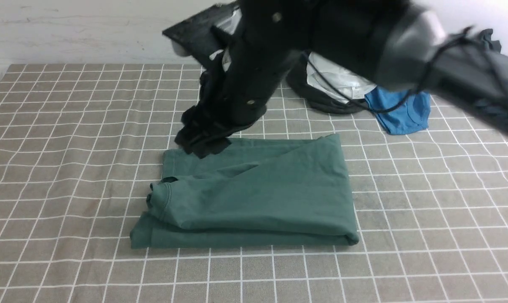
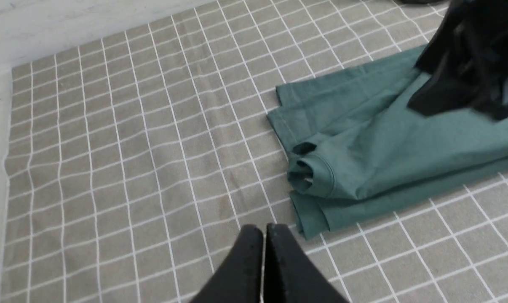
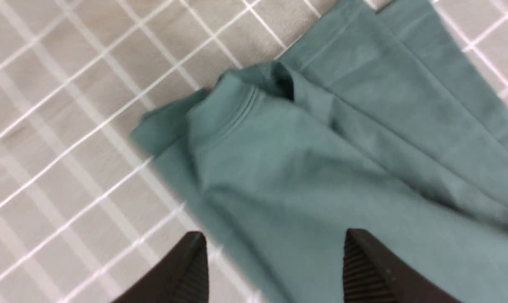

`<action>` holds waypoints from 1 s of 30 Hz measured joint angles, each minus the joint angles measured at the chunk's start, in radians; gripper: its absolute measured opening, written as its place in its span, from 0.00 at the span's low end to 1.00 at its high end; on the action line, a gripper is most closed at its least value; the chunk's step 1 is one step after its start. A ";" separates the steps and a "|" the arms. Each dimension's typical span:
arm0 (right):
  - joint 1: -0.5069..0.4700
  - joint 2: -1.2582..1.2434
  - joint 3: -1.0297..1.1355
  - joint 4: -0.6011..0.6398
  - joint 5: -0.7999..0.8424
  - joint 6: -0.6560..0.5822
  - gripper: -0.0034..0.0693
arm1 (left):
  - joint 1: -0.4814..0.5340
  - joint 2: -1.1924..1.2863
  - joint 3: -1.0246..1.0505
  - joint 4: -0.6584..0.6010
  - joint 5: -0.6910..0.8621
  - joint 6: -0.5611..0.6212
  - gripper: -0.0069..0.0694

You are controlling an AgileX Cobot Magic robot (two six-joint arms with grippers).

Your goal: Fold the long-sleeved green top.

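1. The tabletop (image 1: 60, 139) is covered by a grey-brown cloth with a white grid and takes up almost all of the front view.

2. The green long-sleeved top (image 1: 254, 193) lies near the middle of it, already folded into a compact rectangle. Its long axis runs left to right across the robot's front. A cuffed sleeve end (image 1: 159, 198) bunches at the packet's left edge, and the smooth fold runs along the near side.

3. A heap of other clothes sits at the far edge, well apart from the top: a dark garment (image 1: 321, 101) and a bright blue shirt (image 1: 401, 111).

4. The right arm reaches across from the right, over the far side of the packet. Its right end effector (image 3: 275, 269) hovers well above the top with fingers apart. Nothing is clamped yet.

5. The left end effector (image 2: 264, 252) has its fingers pressed together and empty. It hangs high above the table, well clear of the top, not touching it.

6. Judging by this, the right arm is not about to pinch the top: the fabric lies well beneath it, with none between its fingers — the top's left end is the side that both arms can reach.
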 joint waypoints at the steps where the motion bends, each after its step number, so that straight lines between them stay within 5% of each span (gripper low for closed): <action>1: 0.000 -0.066 0.067 0.000 0.000 -0.006 0.53 | 0.000 -0.048 0.070 0.000 -0.023 -0.009 0.08; 5: -0.001 -0.315 0.313 -0.002 -0.035 -0.010 0.39 | 0.000 -0.251 0.303 0.000 -0.143 -0.024 0.08; 12: -0.001 -0.831 0.800 -0.002 -0.363 -0.008 0.06 | 0.000 -0.526 0.622 0.000 -0.305 -0.023 0.08; 21: -0.001 -1.200 1.065 -0.003 -0.540 0.050 0.03 | 0.000 -0.562 0.675 -0.002 -0.319 -0.016 0.08; 30: -0.001 -1.249 1.107 -0.003 -0.524 0.054 0.03 | 0.000 -0.562 0.675 -0.002 -0.306 -0.015 0.08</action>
